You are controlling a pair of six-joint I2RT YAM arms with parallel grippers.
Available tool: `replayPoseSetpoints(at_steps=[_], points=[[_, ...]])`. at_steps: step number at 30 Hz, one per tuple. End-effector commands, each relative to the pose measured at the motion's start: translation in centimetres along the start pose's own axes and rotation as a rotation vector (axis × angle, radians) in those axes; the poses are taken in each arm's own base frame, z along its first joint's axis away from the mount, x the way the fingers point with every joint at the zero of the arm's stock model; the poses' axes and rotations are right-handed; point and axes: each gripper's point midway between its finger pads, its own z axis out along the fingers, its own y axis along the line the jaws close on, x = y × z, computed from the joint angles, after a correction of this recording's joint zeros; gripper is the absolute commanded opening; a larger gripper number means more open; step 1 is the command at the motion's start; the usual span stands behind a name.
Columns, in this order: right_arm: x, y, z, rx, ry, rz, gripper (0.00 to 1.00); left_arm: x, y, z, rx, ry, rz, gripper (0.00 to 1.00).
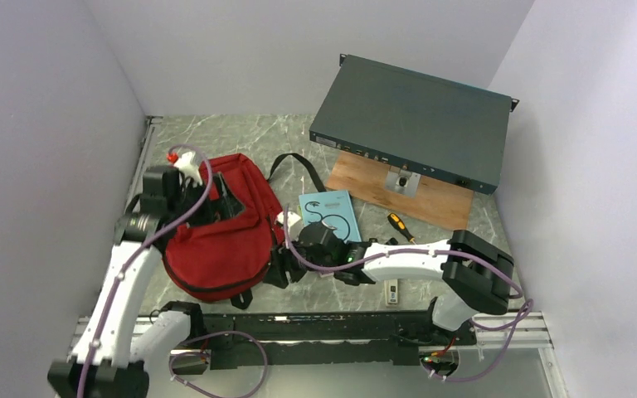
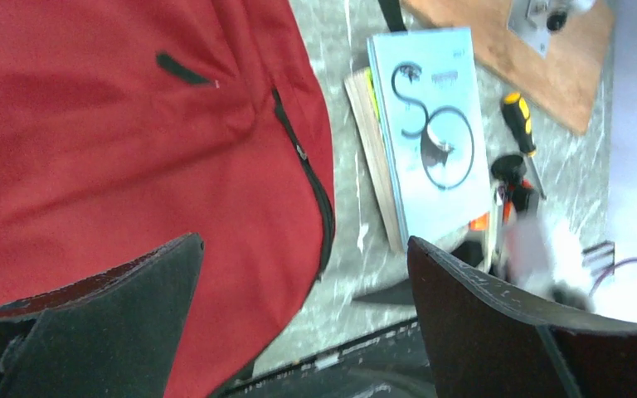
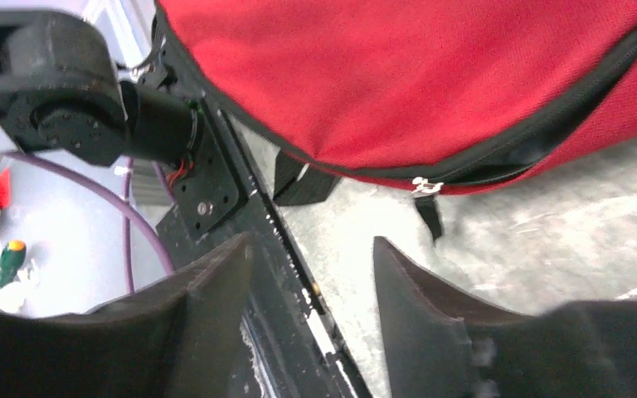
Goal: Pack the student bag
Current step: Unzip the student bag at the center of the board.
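a grey marbled worktop (image 1: 240,133) sits boxed in by pale walls on the left, back and right, with a black rail (image 1: 315,319) along its near edge. one student bag (image 1: 220,240), dark red with black zips, lies on the left half, its near edge close to the rail and its left side close to the wall. right of it lies one light blue book (image 2: 431,124) on a tan-edged one, then one screwdriver (image 1: 400,226) with a yellow and black handle. one dark teal metal box (image 1: 415,120) rests on one wooden board (image 1: 431,199) in the back right corner, reaching almost to the right wall.

two arms work here. the left hand (image 2: 305,249) hangs over the bag with its fingers spread wide and nothing between them. the right hand (image 3: 313,245) sits low at the bag's near right edge beside the zip, fingers apart, gripping nothing. bare stone shows behind the bag and between the book and the rail.
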Motion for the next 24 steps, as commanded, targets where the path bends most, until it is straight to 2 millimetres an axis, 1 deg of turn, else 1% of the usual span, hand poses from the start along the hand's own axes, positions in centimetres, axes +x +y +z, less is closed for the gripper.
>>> replayPoseSetpoints(at_steps=[1, 3, 5, 7, 8, 10, 12, 13, 15, 17, 18, 21, 24], points=[[-4.7, -1.4, -1.4, 0.084, -0.13, 0.156, 0.67, 6.0, 0.9, -1.0, 0.01, 0.087, -0.038, 1.0], [-5.6, -2.8, -1.8, 0.123, -0.149, 0.256, 0.69, 7.6, 0.4, -1.7, 0.026, 0.099, -0.037, 1.0], [-6.4, -4.1, -2.0, 0.162, -0.17, 0.314, 0.66, 9.0, -0.2, -2.1, 0.04, 0.123, -0.044, 0.96], [-6.8, -5.0, -1.6, 0.204, -0.182, 0.355, 0.63, 10.3, -1.0, -2.4, 0.056, 0.146, -0.053, 0.87], [-6.9, -5.5, -1.2, 0.226, -0.18, 0.383, 0.62, 10.7, -1.3, -2.6, 0.056, 0.142, -0.057, 0.81], [-6.9, -6.3, -0.2, 0.264, -0.166, 0.434, 0.58, 11.0, -1.7, -3.0, 0.054, 0.094, -0.048, 0.75], [-6.7, -6.6, 1.1, 0.272, -0.146, 0.458, 0.55, 11.1, -1.8, -3.4, 0.062, 0.044, -0.059, 0.74], [-7.0, -6.7, 1.7, 0.27, -0.143, 0.472, 0.54, 11.3, -1.8, -3.3, 0.071, 0.04, -0.064, 0.74], [-6.4, -7.2, 2.7, 0.288, -0.119, 0.523, 0.54, 12.7, -2.0, -2.7, 0.096, 0.084, -0.081, 0.75], [-5.7, -7.8, 3.5, 0.306, -0.102, 0.563, 0.53, 14.1, -2.6, -2.1, 0.133, 0.135, -0.097, 0.76], [-5.4, -7.8, 3.8, 0.305, -0.099, 0.58, 0.53, 14.7, -3.1, -2.0, 0.152, 0.148, -0.091, 0.77], [-4.5, -7.7, 4.5, 0.3, -0.085, 0.607, 0.51, 15.5, -3.8, -1.7, 0.169, 0.147, -0.083, 0.8], [-4.3, -7.3, 5.0, 0.274, -0.08, 0.621, 0.43, 16.5, -4.1, -1.0, 0.154, 0.167, -0.064, 0.8]])
